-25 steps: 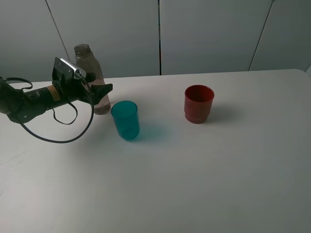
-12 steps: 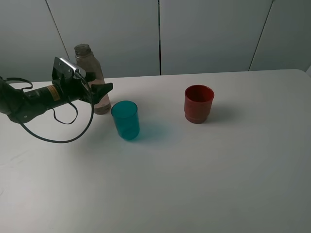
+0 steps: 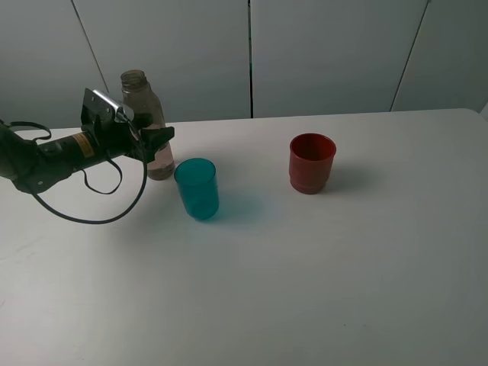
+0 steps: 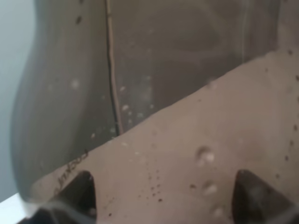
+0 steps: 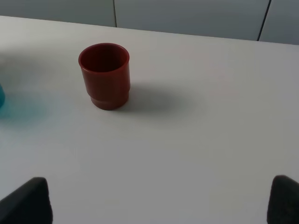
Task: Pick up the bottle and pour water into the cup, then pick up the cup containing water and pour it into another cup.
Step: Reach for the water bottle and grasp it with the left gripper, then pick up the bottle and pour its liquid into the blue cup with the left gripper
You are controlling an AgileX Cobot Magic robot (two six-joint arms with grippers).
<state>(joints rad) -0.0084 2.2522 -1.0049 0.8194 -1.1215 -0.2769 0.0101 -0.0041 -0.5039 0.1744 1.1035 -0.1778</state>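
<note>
1. The left jaws are closed on the bottle (image 3: 146,114), which stands upright on the worktop (image 3: 305,274), neck up.
2. The cup (image 3: 197,188) stands just beside it, towards the middle of the worktop, so the pour should tip that way.
3. The right jaws gape wide and hold nothing.

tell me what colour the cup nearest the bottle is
The cup is translucent teal-blue, clearest in the exterior high view.
</note>
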